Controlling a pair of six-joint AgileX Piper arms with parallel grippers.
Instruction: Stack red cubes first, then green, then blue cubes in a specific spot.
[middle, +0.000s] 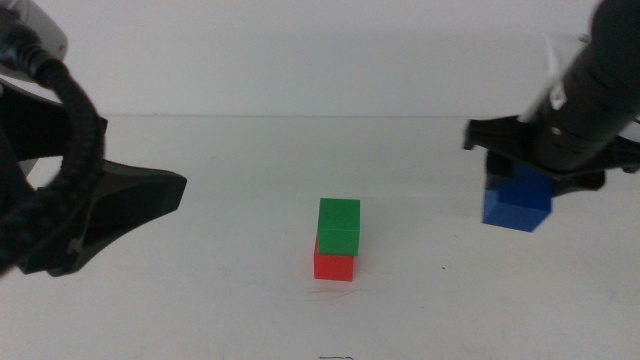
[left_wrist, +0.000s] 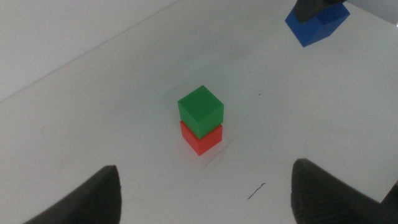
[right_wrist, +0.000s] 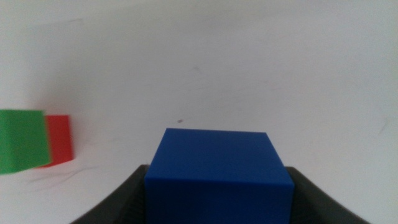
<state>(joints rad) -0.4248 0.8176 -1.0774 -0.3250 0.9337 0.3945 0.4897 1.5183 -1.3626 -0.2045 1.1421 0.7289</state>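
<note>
The green cube (middle: 339, 225) sits on top of the red cube (middle: 334, 266) at the table's middle, turned slightly off square to it; both also show in the left wrist view as green cube (left_wrist: 200, 110) and red cube (left_wrist: 202, 139). To their right, my right gripper (middle: 520, 180) is shut on the blue cube (middle: 516, 206), which fills the space between its jaws (right_wrist: 217, 174). The blue cube hangs well clear of the table. My left gripper (left_wrist: 205, 180) stands open at the left, short of the stack, holding nothing.
The plain white tabletop (middle: 200, 300) runs back to a pale wall. A thin dark scratch mark (left_wrist: 256, 191) lies on the table near the left gripper.
</note>
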